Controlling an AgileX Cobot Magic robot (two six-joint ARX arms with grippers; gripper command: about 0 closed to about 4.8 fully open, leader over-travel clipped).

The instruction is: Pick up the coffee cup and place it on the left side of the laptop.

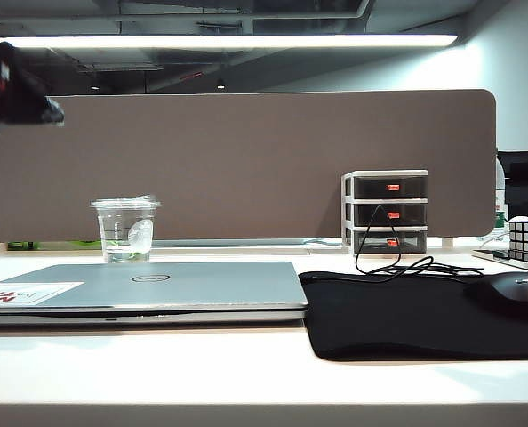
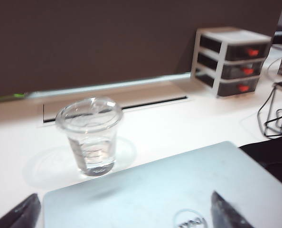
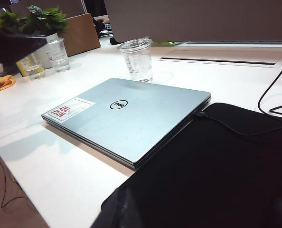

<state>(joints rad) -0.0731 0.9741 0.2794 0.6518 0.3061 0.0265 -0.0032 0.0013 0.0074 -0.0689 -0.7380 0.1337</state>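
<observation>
Left hand [image 2: 126, 211] approaching the coffee cup [image 2: 90, 135], fingers spread wide, holding nothing

Cup standing behind the laptop [image 1: 144, 289] on the bench [image 1: 246, 374]; next, closing around it; right hand holding nothing, whether open or closed I cannot tell

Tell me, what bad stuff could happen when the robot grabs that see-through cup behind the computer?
1. The coffee cup is thin clear plastic with some liquid inside; a hard squeeze by the open left gripper, which is in front of the laptop, might crush it or pop the lid.
2. The cup stands right behind the laptop, so a tip could spill onto it.
3. The right gripper waits over the black mouse pad, probably out of the way.
</observation>
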